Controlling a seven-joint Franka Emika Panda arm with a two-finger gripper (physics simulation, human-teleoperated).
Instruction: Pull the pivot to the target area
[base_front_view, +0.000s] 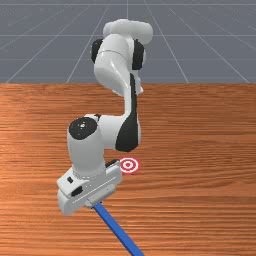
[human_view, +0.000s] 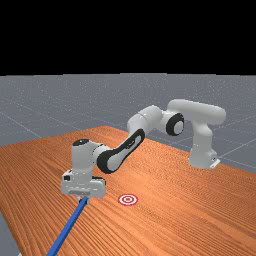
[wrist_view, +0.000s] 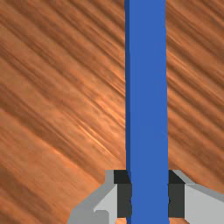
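Presently grasping one blue bar (base_front_view: 117, 230) from both sides with one gripper (base_front_view: 94, 204), slanting it toward the front view's near edge. Seeing one red-and-white target (base_front_view: 128, 165) farther right, on one orange-brown table (base_front_view: 210, 200), grey floor (base_front_view: 45, 55) beyond.

Grey floor (human_view: 45, 107) (pale lines (base_front_view: 200, 35) cross it) lies behind the wooden table (human_view: 165, 225) — black background (human_view: 125, 35) above.

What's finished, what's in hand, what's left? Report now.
Gripping looks done: the claw is shut on the blue stick. In hand: that stick, running off the front view's bottom edge. Left, seemingly: the pull, since the stick is off the red-and-white target.
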